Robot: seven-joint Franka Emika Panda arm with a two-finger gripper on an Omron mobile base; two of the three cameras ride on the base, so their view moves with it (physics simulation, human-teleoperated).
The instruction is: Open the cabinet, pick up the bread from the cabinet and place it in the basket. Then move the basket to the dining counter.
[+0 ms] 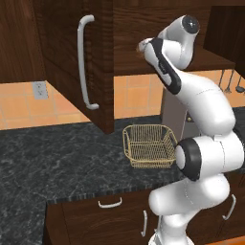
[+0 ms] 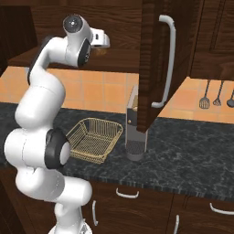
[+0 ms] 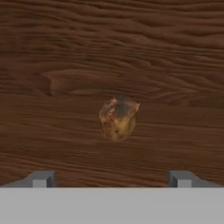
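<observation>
Cabinet (image 1: 98,62) door stood swung wide open, long silver handle (image 1: 84,62) facing me in left base view; the other door, also open, seen w/ its handle in right base view. I had the arm reaching up into the open cabinet, hand level w/ the shelf (image 1: 210,60).

Claw (image 3: 112,177) was spread wide, nothing between the tips. Both fingertips (image 3: 41,178) sat far apart at bottom of hand view, pinching nothing. Claw itself showed at cabinet opening in right base view (image 2: 103,43).

Bread (image 3: 118,118) lay on the wood shelf inside the cabinet, straight ahead of the claw, centred between the tips but apart from them, no contact. Small brownish lump, lighter mottled patches. In right base view a bit of it showed just beyond the claw (image 2: 101,51).

Basket (image 1: 149,146) sat on the black speckled countertop (image 1: 57,162) below the cabinet, upright, nothing in it, just beside the arm's lower part. Grey metal appliance (image 2: 134,132) stood near the basket under an open door; couldn't tell what it was. Utensils (image 2: 204,100) hung on tile wall at right.
</observation>
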